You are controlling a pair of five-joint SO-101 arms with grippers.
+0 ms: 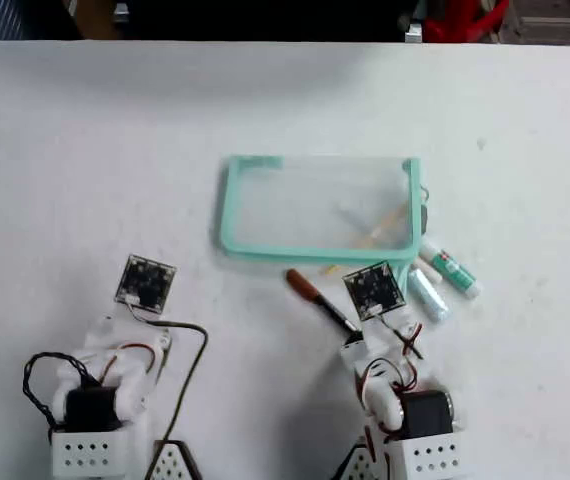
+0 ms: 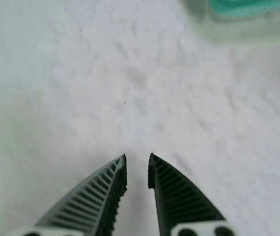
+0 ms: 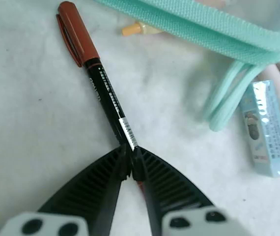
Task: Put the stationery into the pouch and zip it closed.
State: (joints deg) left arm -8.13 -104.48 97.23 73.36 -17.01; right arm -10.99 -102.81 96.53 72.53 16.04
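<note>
Jaws of right gripper [image 3: 130,167] closed, empty, above pen [image 3: 103,93] tail; left gripper [image 2: 137,172] slightly spread, empty.
Pen lies just near of pouch [image 1: 227,215], long axis running far-left from the jaws, cap toward it; right arm nearer.

It looks like a robotics lab or a maker's workshop, not an office. A plain white desk [image 1: 85,150] carries two small hobby-built arms, the left arm [image 1: 100,385] and the right arm [image 1: 405,400]. Both are made of white plastic shells with perforated bases and black motors. Thin red and black wires [image 1: 125,358] run bare along them, a loose black cable [image 1: 193,365] trails off, and an uncovered circuit board [image 1: 146,281] sits on a wrist. Past the desk's far edge, red hardware [image 1: 465,18] lies in dim clutter.
</note>
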